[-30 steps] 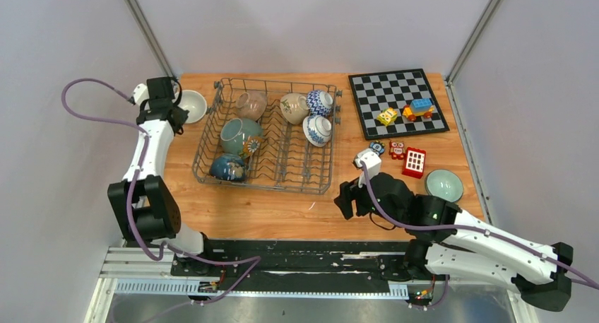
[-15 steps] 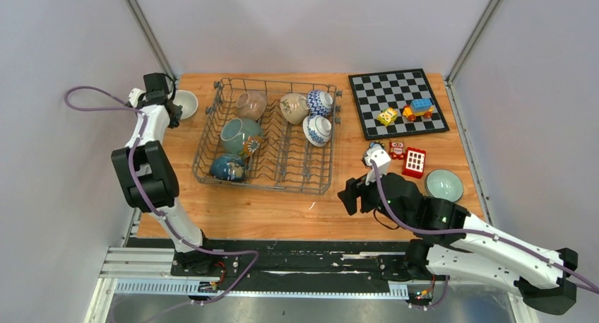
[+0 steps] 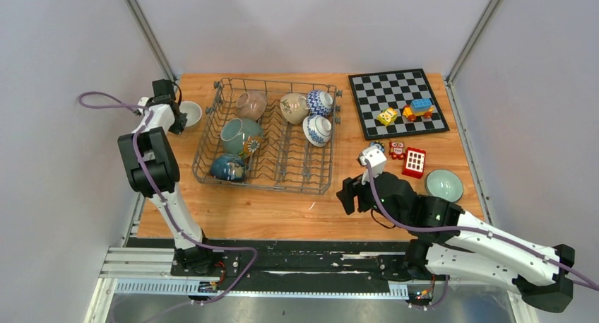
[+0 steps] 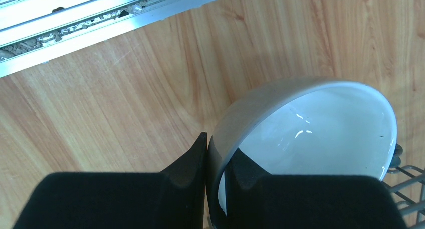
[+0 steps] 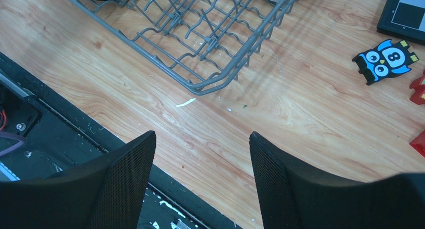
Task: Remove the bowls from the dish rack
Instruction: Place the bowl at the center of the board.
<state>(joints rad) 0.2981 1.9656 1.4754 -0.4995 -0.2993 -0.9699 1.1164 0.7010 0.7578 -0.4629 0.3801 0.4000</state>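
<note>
The grey wire dish rack stands mid-table and holds several bowls: pink, teal, dark blue, cream floral and two blue-and-white ones. My left gripper is shut on the rim of a white bowl at the table's far left, just left of the rack. In the left wrist view one finger is outside the bowl and one inside. My right gripper is open and empty over the wood near the rack's front right corner.
A pale green bowl sits on the table at right. A chessboard with toy blocks lies at the back right. Red toy pieces and an owl tile lie between. The table's front edge and black rail lie below my right gripper.
My left gripper with the white bowl has moved down and slightly right, toward the table beside the rack. My right gripper has barely moved.
</note>
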